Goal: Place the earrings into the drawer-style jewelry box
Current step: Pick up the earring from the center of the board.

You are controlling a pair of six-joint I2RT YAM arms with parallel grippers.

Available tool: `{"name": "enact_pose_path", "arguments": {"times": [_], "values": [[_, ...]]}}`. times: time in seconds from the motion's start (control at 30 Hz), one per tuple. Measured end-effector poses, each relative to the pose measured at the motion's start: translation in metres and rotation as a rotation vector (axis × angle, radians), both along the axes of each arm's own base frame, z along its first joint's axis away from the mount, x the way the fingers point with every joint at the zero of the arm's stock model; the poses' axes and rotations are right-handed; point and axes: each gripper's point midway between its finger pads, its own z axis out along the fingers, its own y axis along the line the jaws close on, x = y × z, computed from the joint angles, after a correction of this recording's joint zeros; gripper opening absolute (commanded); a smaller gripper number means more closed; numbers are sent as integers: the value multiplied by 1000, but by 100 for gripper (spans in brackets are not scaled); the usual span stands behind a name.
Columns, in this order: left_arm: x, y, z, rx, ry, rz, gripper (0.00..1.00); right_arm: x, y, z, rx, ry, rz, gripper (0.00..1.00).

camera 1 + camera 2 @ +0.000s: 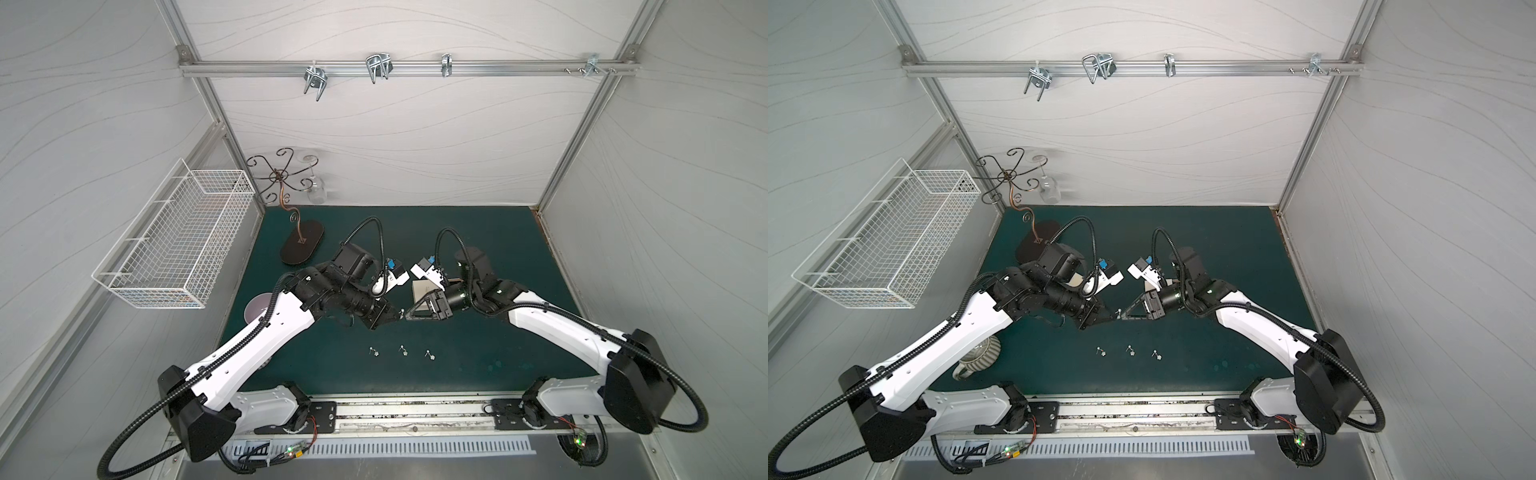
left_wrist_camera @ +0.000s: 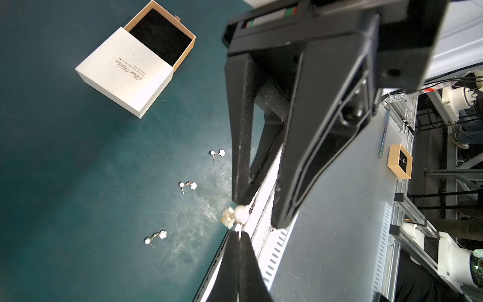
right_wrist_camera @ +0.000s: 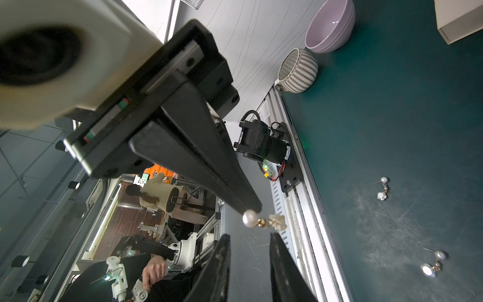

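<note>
Nothing is in the box (image 2: 125,70) yet: its drawer (image 2: 162,36) stands pulled out and the black lining shows bare. Your left gripper (image 2: 240,235) is pinched tight on the post of one earring (image 2: 239,213), holding it in the air over mid-table with the pearl end outward. Your right gripper (image 3: 249,236) meets it tip to tip, jaws apart by a narrow gap, one finger on each side of the pearl. It looks like a handover, though you cannot tell from these views whether either finger touches the earring. The three earrings (image 1: 403,351) lie in a row on the mat (image 1: 332,365), on the near side, each apart from its neighbour. So all four are left to place. The box sits just beyond the right gripper, right of centre, partly hidden by it in both top views. Between the row and the box the mat is bare, and the right side gives you room to swing. Mind the near edge, where the mat ends at the rail (image 1: 415,415) not far from the row. At near left the bowl (image 3: 329,26) and mug (image 3: 298,70) sit under your left arm, and the stand (image 1: 301,245) takes the far left.
</note>
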Motion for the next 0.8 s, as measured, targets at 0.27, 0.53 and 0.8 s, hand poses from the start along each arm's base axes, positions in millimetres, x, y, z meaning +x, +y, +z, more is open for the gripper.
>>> {"name": "enact_pose_path", "arguments": {"times": [0.27, 0.53, 0.8], "values": [[-1, -3, 2, -15, 6, -10, 0, 4, 3, 5, 3, -37, -16, 27], [-3, -4, 3, -26, 15, -19, 0, 5, 2, 3, -12, -52, -23, 27], [-4, -4, 3, -27, 17, -20, 0, 6, 3, 4, -13, -61, -26, 22]]}}
